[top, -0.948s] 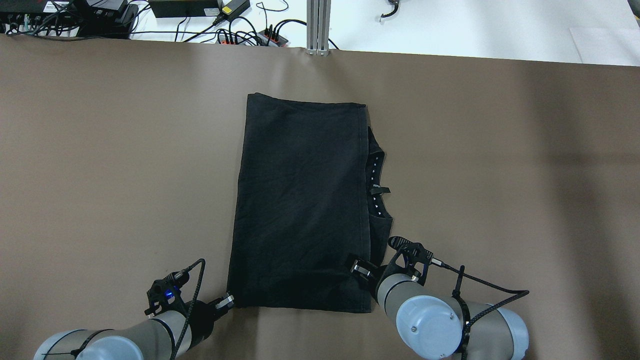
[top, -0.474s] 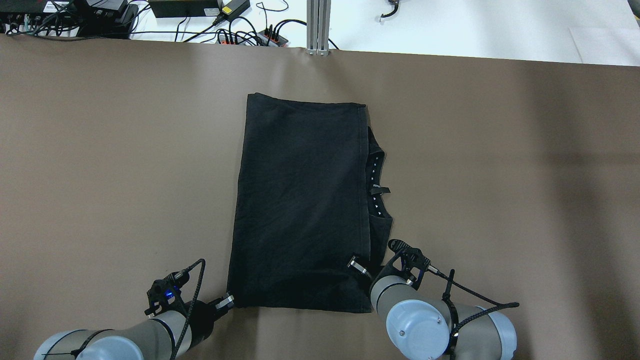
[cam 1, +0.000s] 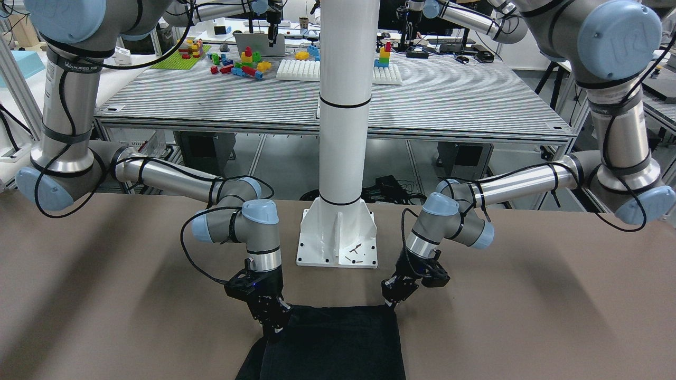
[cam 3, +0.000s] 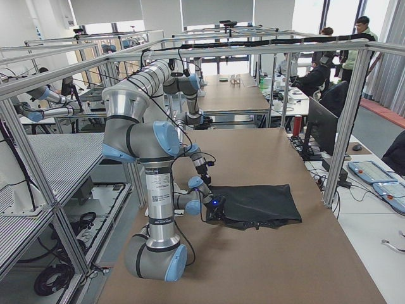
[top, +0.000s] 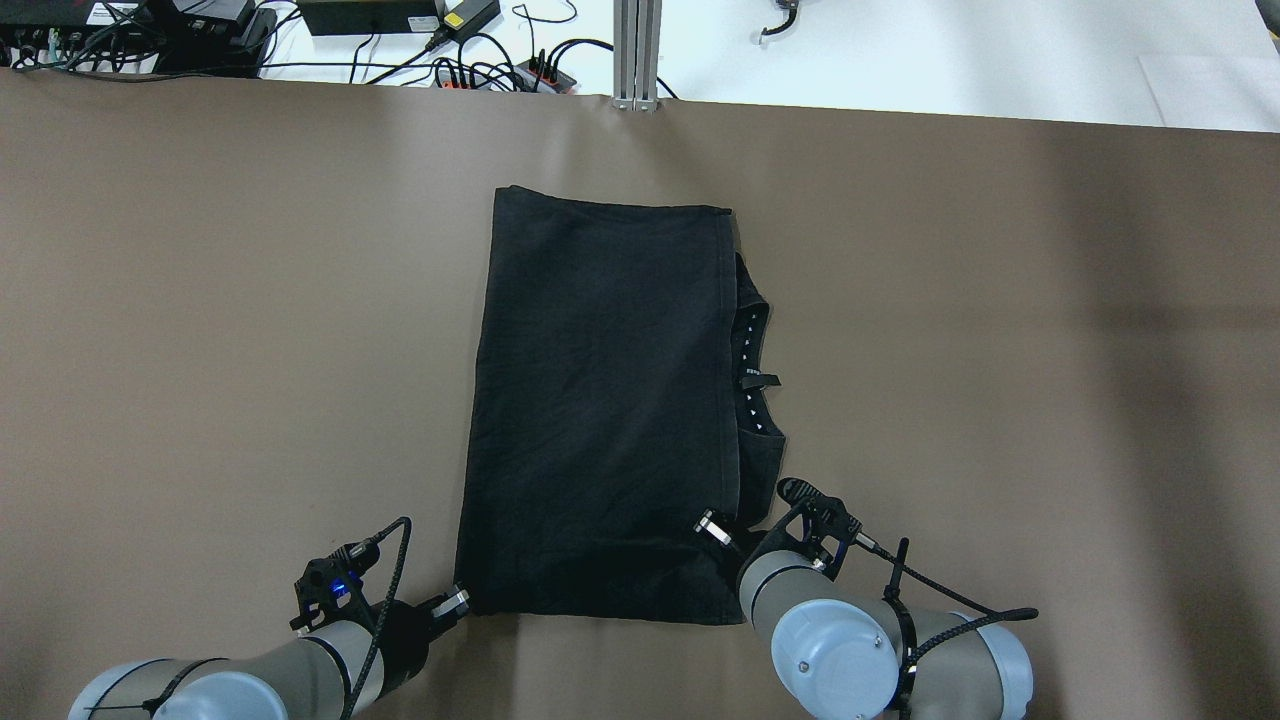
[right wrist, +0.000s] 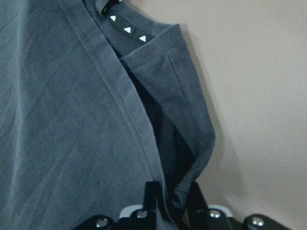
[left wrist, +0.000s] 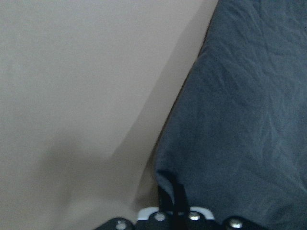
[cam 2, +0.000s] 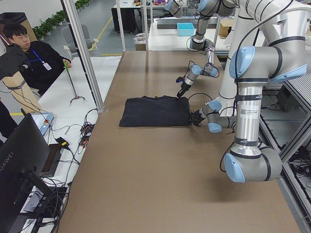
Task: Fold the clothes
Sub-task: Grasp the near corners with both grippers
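The black clothes (top: pixel 600 400) lie folded into a tall rectangle on the brown table, with a collar that has small white triangles poking out on the right side (top: pixel 752 370). My left gripper (top: pixel 455 603) is at the near left corner, and in the left wrist view (left wrist: pixel 171 196) its fingers are closed on that corner of the cloth (left wrist: pixel 240 120). My right gripper (top: pixel 712 528) is at the near right corner. In the right wrist view (right wrist: pixel 172 196) its fingers are closing on a bunched fold of the hemmed layers (right wrist: pixel 72 120).
The white pillar's base plate (cam 1: pixel 338 237) stands behind the cloth's near edge, between the two arms. An aluminium post (top: pixel 637 50) and cables with power strips (top: pixel 400 40) line the far table edge. An operator (cam 2: pixel 29 53) sits beyond that edge.
My right arm moved only slightly, and its gripper is closing on the near right corner. The left arm and the cloth have not moved.
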Controlling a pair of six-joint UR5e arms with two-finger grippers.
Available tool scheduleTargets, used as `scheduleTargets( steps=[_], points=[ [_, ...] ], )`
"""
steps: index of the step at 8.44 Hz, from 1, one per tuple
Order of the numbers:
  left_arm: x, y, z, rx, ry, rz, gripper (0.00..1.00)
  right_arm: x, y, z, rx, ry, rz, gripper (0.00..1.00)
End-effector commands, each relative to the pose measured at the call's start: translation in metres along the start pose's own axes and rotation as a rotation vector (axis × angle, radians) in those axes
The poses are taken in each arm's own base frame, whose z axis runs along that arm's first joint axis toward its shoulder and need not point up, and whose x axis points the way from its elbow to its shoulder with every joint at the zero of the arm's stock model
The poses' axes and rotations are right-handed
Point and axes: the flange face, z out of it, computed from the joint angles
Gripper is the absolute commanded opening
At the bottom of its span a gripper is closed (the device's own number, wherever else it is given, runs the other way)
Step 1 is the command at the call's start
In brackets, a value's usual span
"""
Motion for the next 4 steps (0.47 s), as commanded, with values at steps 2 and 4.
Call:
scheduleTargets(
  steps=[2,4],
  points=[
    [0.008,-0.002,-0.004,-0.003,0.013,0.013,0.0,-0.01,-0.003,-0.019,-0.015,-0.036,0.014,0.0],
    [0.028,-0.006,-0.03,-0.019,0.054,0.06,0.0,-0.016,-0.006,-0.031,-0.028,-0.055,0.008,0.0]
  ],
)
